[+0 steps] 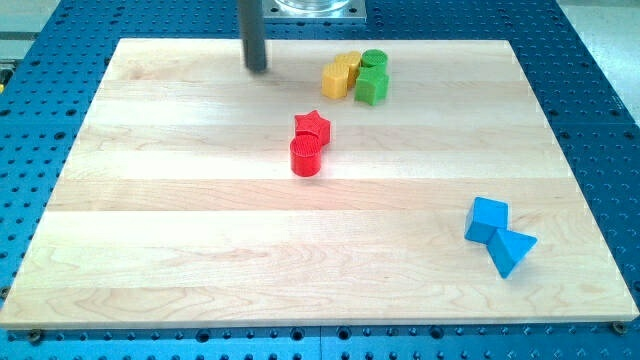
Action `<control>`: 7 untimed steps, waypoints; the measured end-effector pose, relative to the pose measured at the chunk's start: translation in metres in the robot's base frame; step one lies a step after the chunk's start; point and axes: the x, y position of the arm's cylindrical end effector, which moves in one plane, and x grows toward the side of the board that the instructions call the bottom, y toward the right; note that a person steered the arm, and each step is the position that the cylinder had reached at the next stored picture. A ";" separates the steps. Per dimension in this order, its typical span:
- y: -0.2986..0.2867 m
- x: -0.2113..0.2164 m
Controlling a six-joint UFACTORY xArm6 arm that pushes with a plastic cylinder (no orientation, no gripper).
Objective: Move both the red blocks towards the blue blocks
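Note:
A red star block [313, 126] and a red cylinder [306, 156] touch each other near the board's middle, a little toward the view's top. A blue cube [487, 218] and a blue triangular block [512, 250] touch each other at the view's lower right. My tip [257, 68] is near the view's top, up and to the left of the red star, apart from every block.
Two yellow blocks [341, 75] and two green blocks [372, 78] cluster near the board's top edge, right of my tip. The wooden board [150, 220] lies on a blue perforated table. The arm's metal base shows at the top middle.

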 end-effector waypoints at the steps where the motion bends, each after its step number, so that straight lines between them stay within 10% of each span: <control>1: 0.044 0.044; 5: 0.206 0.175; 7: 0.181 0.116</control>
